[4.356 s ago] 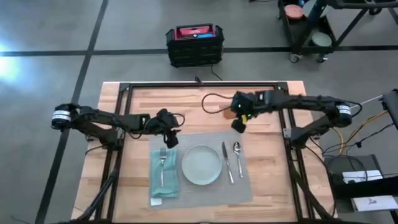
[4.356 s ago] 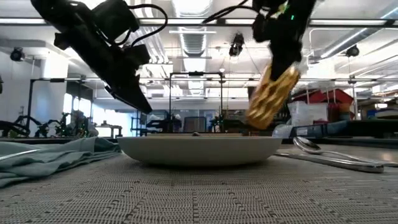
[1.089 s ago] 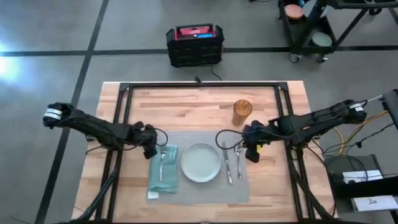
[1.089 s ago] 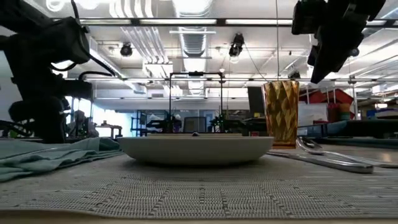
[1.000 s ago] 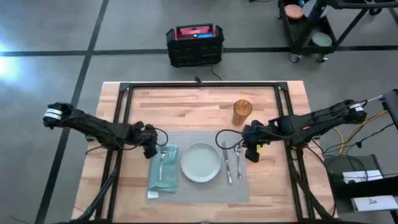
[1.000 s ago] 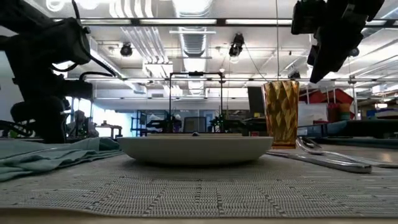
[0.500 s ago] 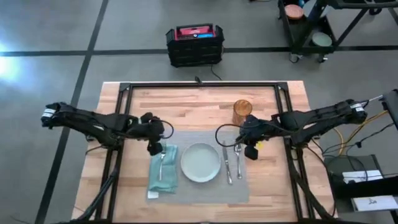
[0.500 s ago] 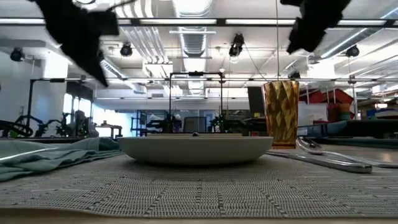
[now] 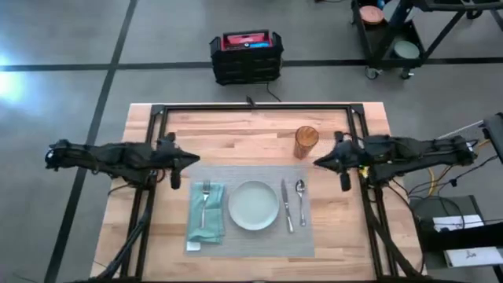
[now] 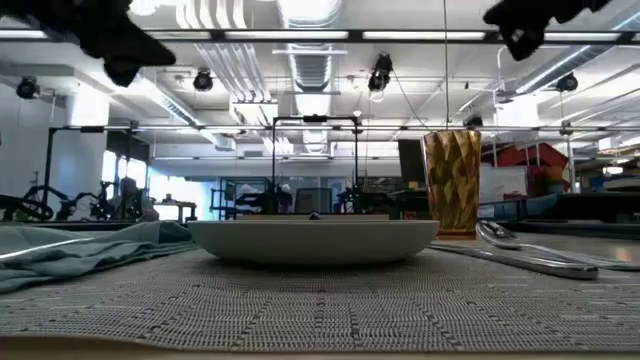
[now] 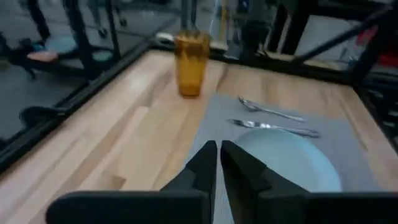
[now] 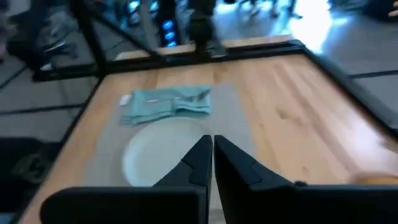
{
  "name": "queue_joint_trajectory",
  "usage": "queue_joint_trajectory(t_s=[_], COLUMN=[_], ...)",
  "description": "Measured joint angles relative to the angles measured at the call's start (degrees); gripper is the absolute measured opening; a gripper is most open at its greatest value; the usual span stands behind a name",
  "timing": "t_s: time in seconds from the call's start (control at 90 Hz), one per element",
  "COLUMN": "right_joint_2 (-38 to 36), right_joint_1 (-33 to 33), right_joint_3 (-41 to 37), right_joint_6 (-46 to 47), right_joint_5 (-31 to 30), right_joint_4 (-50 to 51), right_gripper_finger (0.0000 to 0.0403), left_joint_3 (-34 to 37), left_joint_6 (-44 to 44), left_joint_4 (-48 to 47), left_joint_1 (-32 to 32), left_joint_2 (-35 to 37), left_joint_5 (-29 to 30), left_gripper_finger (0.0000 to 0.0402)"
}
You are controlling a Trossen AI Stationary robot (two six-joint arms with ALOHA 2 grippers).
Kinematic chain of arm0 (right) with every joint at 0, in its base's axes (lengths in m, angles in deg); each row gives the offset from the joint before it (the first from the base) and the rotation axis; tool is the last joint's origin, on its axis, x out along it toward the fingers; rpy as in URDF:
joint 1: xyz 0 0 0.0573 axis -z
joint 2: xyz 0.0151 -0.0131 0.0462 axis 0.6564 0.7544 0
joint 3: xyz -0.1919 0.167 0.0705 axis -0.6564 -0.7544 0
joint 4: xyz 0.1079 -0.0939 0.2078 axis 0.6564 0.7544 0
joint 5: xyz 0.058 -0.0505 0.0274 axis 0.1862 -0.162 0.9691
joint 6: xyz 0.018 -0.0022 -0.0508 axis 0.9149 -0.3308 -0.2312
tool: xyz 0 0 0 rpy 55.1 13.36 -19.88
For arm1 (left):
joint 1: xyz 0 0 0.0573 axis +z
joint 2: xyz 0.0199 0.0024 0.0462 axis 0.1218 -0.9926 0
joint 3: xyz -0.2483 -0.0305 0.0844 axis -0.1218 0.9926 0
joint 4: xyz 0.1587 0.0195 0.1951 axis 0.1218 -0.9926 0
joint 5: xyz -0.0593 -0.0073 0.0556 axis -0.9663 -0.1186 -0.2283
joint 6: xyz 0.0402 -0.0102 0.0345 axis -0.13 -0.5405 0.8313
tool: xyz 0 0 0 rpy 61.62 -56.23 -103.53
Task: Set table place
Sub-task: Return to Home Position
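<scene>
The tabletop (image 9: 236, 134) was light butcher-block with a black frame over it. The grey woven placemat (image 9: 251, 240) lay flat in the middle of the near half, its edges square with the planks.

On the mat, from the left arm's side across to the right arm's:
- teal napkin (image 9: 203, 228), with the fork (image 9: 205, 200) lying on it
- pale round plate (image 9: 254, 206) in the centre
- knife (image 9: 286, 206) and spoon (image 9: 300, 195) side by side, close but apart

All the cutlery ran lengthwise and parallel. The amber glass (image 9: 306, 142) stood upright on bare wood just beyond the mat's far corner on the right arm's side, not on the mat. The left wrist view showed wood under its base.

The left pincer (image 9: 193, 160) hung above the tabletop just past the mat's far corner on its own side, with its arm stretched nearly level and pointing toward the centre. Its fingers (image 11: 202, 168) were pressed together, with only a thin slit between them, and pinched nothing.

The right pincer (image 9: 317, 163) mirrored it, near the glass and raised above it, not touching. Its fingers (image 12: 200, 158) were likewise pressed together and empty.

In the low view both arms showed only as dark shapes in the top corners, well above the plate.

A black crate (image 9: 246, 56) sat on the floor beyond the tabletop's far edge.
</scene>
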Motion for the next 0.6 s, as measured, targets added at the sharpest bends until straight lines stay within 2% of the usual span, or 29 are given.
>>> queue_joint_trajectory(t_s=[0.156, 0.333, 0.467, 0.6], right_joint_2=[-5.39, -10.45, -16.39, -22.66], right_joint_1=[0.00, -0.13, -0.11, -0.04], right_joint_3=[-3.84, -11.10, -18.85, -25.66], right_joint_6=[2.74, 6.18, 4.02, 1.48], right_joint_5=[-0.30, -0.30, -0.17, 3.48], right_joint_4=[-1.82, -3.62, -12.80, -20.26], right_gripper_finger=[0.0003, 0.0002, 0.0003, 0.0003], left_joint_3=[5.54, 9.72, 12.55, 14.48], left_joint_6=[-8.19, -5.96, -6.78, -6.28], left_joint_4=[4.12, 6.15, 6.41, 6.30], left_joint_1=[0.02, -0.02, 0.00, 0.00], left_joint_2=[7.43, 11.57, 14.05, 16.38], left_joint_5=[0.87, -4.00, -5.16, -6.21], left_gripper_finger=[0.0008, 0.0002, 0.0002, 0.0005])
